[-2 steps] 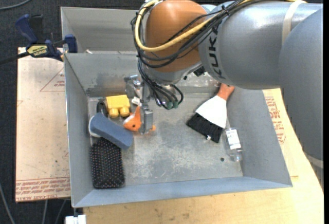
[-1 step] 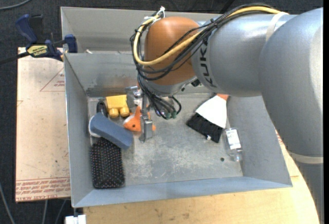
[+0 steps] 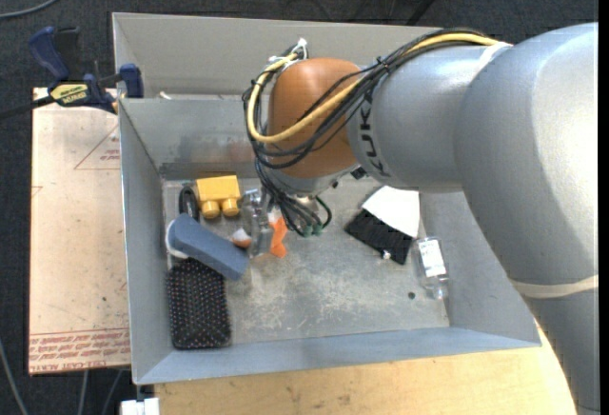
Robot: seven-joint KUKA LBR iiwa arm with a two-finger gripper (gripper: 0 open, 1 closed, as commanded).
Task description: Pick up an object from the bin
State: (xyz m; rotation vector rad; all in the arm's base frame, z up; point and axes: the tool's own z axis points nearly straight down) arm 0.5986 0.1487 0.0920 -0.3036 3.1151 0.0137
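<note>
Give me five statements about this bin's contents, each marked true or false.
1. The yellow plastic block lies at the back left of the grey metal bin. True.
2. The black textured rectangular pad lies at the bin's right side. False: it lies front left.
3. The end effector hangs beside a small orange piece. True.
4. The small clear bottle rests on the yellow block. False: it lies far right, apart from it.
5. A blue-grey oblong piece lies between block and pad. True.
</note>
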